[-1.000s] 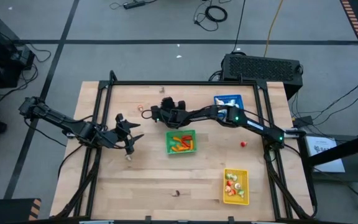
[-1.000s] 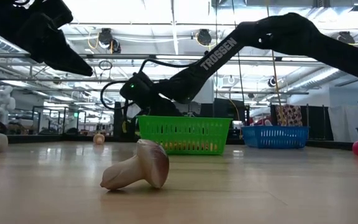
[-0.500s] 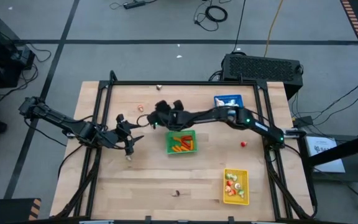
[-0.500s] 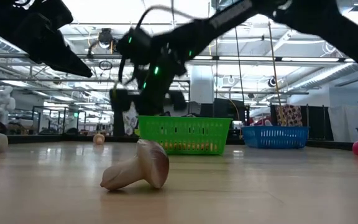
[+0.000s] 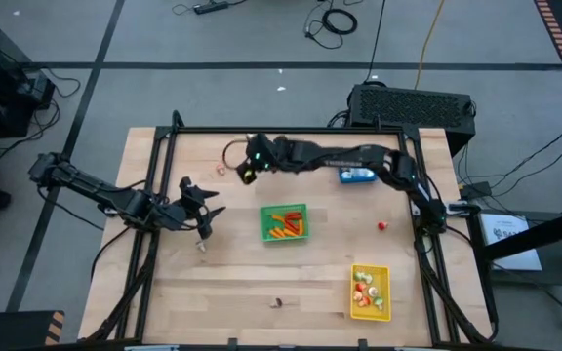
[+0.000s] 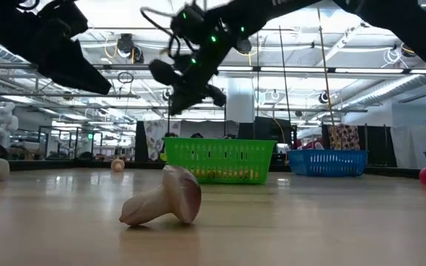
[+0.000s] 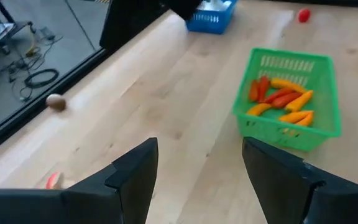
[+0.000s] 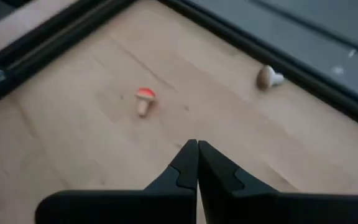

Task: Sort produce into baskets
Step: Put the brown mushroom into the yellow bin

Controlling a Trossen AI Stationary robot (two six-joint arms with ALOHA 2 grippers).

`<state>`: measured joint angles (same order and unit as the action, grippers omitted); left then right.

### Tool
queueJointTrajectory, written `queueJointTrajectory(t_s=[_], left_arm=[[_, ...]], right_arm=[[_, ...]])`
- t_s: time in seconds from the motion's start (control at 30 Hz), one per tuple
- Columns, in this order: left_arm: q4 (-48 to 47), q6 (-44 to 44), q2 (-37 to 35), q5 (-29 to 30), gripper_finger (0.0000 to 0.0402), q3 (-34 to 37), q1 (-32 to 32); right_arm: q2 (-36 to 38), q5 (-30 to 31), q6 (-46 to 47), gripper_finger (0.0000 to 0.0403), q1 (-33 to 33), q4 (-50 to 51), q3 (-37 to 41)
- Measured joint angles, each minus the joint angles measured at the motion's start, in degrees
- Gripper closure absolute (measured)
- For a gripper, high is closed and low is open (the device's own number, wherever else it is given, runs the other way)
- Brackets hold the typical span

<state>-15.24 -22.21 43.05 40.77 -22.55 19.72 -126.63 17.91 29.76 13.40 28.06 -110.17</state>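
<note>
The right gripper (image 8: 197, 163) is held aloft with fingers pressed together, while the left gripper (image 7: 197, 168) is held parted, empty.

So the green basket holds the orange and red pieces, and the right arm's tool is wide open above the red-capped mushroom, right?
Not quite: the right tool is shut, fingertips pressed together, as the right wrist view shows. The green basket does hold orange and red pieces, and the red-capped mushroom lies ahead.
</note>
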Motion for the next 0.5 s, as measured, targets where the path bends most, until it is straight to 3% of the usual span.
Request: queueJointTrajectory(t_s=[0.23, 0.4, 0.5], left_arm=[[-2.87, -3.98, 0.07, 1.52, 0.0159, 0.0, -3.27], [-3.18, -7.99, 0.09, 1.53, 0.0159, 0.0, -6.67], [-4.25, -8.92, 0.09, 1.49, 0.0159, 0.0, -8.74]], right_arm=[[-1.67, -21.08, 7.96, 0.0402, 11.82, 0.25, 0.0], [-2.61, -23.1, 13.0, 0.0403, 18.12, -4.23, 0.02], [-2.83, -28.0, 14.41, 0.0403, 20.6, -9.31, -0.02]])
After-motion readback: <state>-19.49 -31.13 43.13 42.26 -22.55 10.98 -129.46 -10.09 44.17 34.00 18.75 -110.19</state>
